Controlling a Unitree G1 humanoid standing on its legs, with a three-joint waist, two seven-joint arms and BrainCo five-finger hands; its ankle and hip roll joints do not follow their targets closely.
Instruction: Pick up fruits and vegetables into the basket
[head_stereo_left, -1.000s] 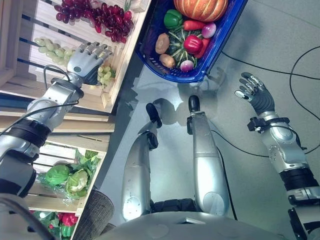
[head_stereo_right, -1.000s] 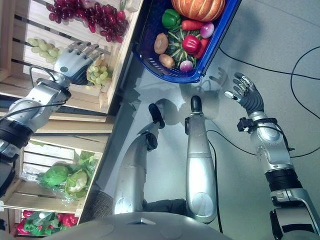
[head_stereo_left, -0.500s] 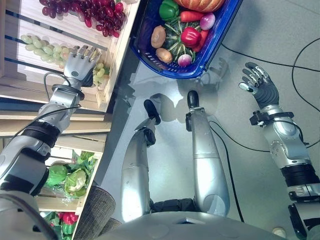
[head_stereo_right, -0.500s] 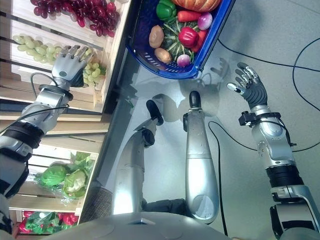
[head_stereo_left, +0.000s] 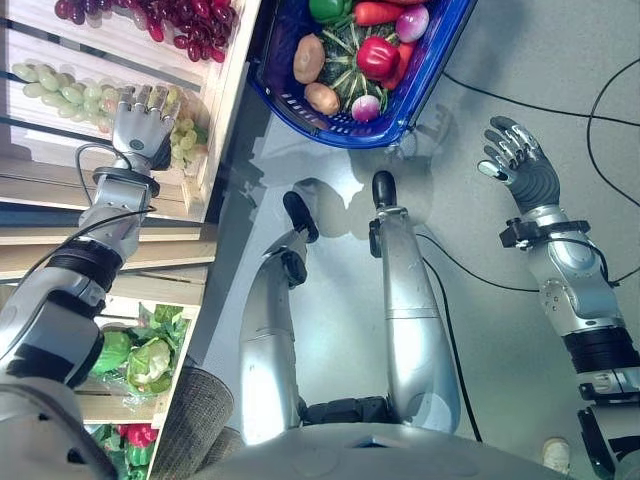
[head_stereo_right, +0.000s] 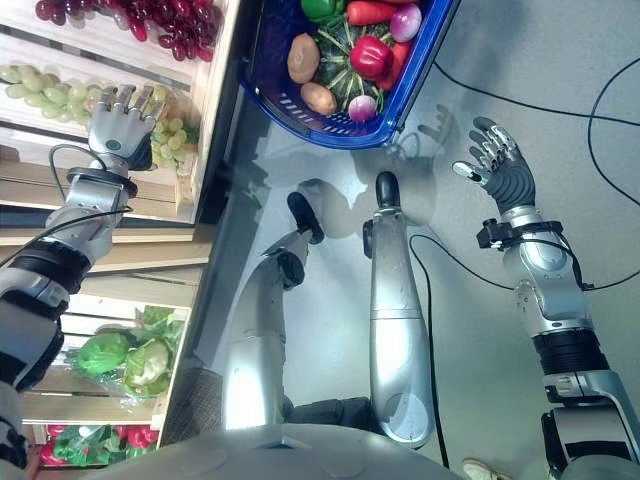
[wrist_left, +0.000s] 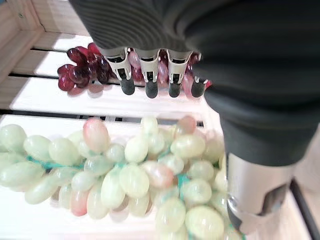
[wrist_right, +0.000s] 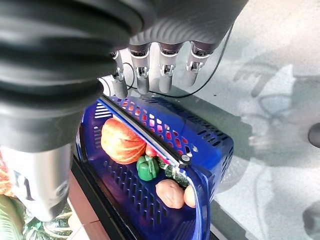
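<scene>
Green grapes (wrist_left: 125, 175) under left hand (head_stereo_left: 140, 120) | fingers straight | right hand (head_stereo_left: 515, 165) spread

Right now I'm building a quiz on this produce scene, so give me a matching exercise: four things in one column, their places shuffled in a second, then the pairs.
Things:
1. green grapes
2. red grapes
3. potato
4. right hand

Places:
A. in the blue basket
B. open over the grey floor
C. under the open left hand, in the wooden crate
D. in the crate, beyond the green bunch

Pairs: 1-C, 2-D, 3-A, 4-B
</scene>
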